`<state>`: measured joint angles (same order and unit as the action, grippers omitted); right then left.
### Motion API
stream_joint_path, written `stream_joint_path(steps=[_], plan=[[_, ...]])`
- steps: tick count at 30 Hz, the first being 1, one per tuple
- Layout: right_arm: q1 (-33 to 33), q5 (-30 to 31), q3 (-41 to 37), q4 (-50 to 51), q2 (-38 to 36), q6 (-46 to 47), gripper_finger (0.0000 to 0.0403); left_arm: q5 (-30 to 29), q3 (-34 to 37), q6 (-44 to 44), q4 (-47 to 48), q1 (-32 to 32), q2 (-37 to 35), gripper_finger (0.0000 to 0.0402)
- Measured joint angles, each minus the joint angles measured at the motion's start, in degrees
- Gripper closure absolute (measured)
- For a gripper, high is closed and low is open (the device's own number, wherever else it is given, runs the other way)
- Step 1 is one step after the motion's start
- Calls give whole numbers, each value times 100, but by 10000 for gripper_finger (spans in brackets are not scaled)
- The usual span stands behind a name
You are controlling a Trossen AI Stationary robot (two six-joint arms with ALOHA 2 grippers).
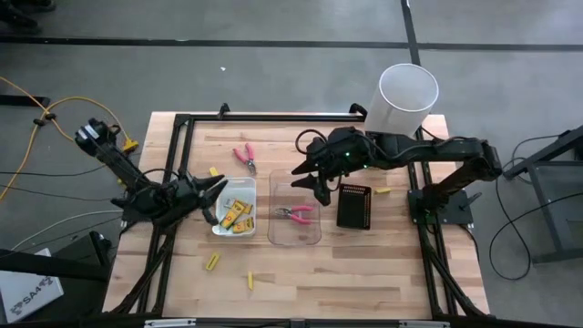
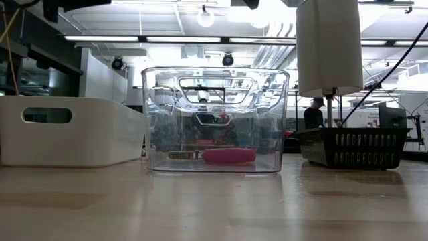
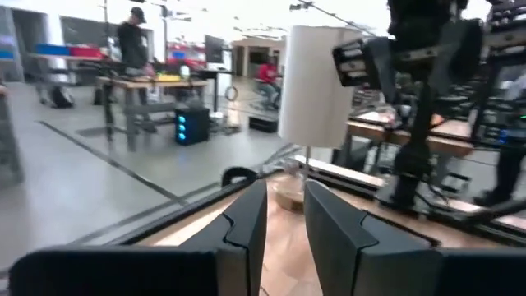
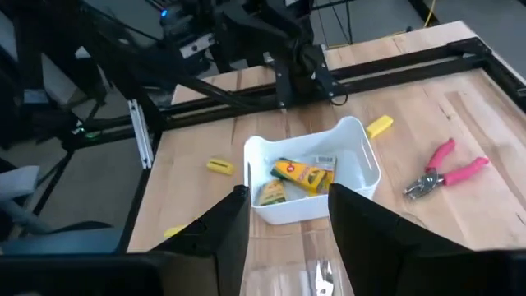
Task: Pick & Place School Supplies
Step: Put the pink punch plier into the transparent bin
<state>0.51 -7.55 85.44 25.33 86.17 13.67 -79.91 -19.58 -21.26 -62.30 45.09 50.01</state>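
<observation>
A white tray [image 1: 234,206] holds yellow boxes [image 4: 300,175]. A clear tray [image 1: 296,219] to its right holds pink-handled pliers [image 1: 297,213], also seen in the low view [image 2: 227,155]. A second pair of pliers [image 1: 244,157] lies on the table behind the trays. The flat black box [image 1: 354,206] lies right of the clear tray. Yellow sticks [image 1: 212,261] lie loose on the table. My left gripper [image 1: 217,197] is open and empty at the white tray's left edge, pointing right. My right gripper [image 1: 310,179] is open and empty above the clear tray's far edge.
A tall white cylinder [image 1: 408,96] stands at the far right corner. More yellow sticks lie near the front [image 1: 251,279], in front of the white tray [image 4: 220,166]. People stand in the room beyond the table [image 3: 131,41].
</observation>
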Motion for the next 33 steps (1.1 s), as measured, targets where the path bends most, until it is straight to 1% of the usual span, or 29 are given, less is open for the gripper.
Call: stream_joint_path(steps=[4, 10, 12, 16, 20, 22, 24, 26, 28, 30, 33], plan=[[-2, -3, 1, -4, -24, -42, 245, 3, -371, -367, 132, -553, 170, 321], [-2, -61, 1, 207, -24, -43, 245, -31, -900, -789, 667, -1349, 474, 321], [-2, -150, 1, 319, -24, -36, 245, -164, -993, -753, 856, -1659, 590, 321], [-85, -173, 1, 558, -22, 15, 245, -357, -1051, -919, 867, -2216, 772, 321], [-183, -144, 1, 880, -19, 139, 245, -425, -1275, -1258, 859, -2546, 857, 324], [-204, -129, 1, 1160, -32, 187, 245, -429, -1464, -1555, 863, -2661, 901, 331], [-201, 106, 1, 1473, -64, 296, 245, -464, -1714, -1872, 887, -2796, 997, 342], [-201, 357, 1, 1690, -90, 318, 245, -634, -1967, -2215, 977, -2966, 1129, 355], [-201, 571, -1, 1918, -180, 370, 245, -804, -2234, -2657, 979, -3181, 1339, 366], [-203, 700, 5, 1938, -229, 441, 245, -975, -2500, -3143, 982, -3421, 1581, 372], [-212, 769, 2, 2115, -401, 575, 245, -1031, -2972, -3912, 979, -3851, 1968, 375]])
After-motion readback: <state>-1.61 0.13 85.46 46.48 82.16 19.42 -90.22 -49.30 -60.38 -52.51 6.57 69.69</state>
